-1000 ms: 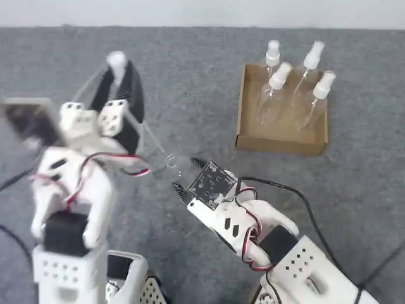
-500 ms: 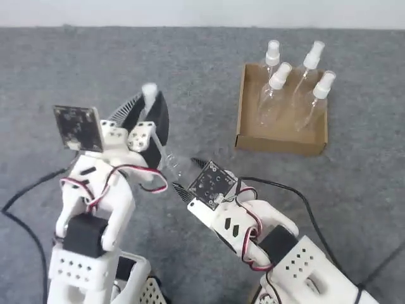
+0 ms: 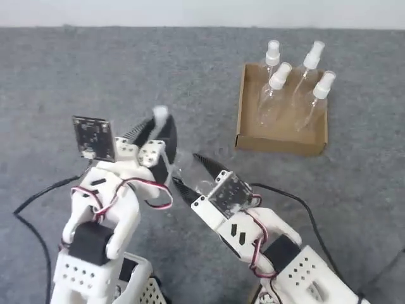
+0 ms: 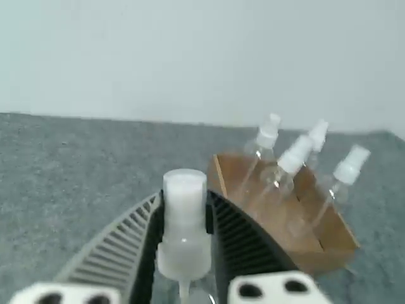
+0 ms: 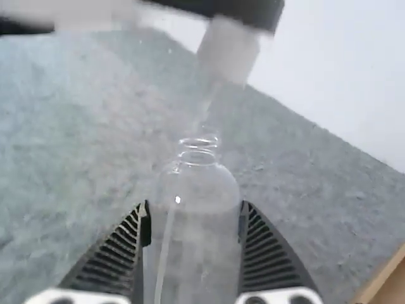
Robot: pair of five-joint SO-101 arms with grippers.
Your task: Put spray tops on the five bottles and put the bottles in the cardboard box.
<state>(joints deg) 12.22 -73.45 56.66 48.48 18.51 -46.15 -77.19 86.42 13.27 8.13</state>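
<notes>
My left gripper [image 3: 159, 132] is shut on a white spray top [image 4: 184, 221], whose thin tube hangs down toward the bottle's neck. My right gripper [image 5: 192, 218] is shut on a clear open-necked bottle [image 5: 192, 221] held upright at the table's middle [image 3: 183, 170]. The spray top [image 5: 229, 45] sits just above the bottle's threaded mouth, with its tube reaching the opening. The cardboard box [image 3: 278, 140] stands at the far right and holds several capped bottles [image 3: 272, 95]. In the left wrist view the box [image 4: 316, 250] lies beyond the spray top.
Grey carpet [image 3: 76, 76] covers the table. Black cables [image 3: 304, 202] trail from the right arm's base and another cable [image 3: 28, 202] runs at the left. A pale wall [image 4: 190, 50] stands behind the table.
The left arm has swung right and toward the bottle, bringing the spray top over its mouth. The right gripper has kept hold of the bottle and shifted slightly.
</notes>
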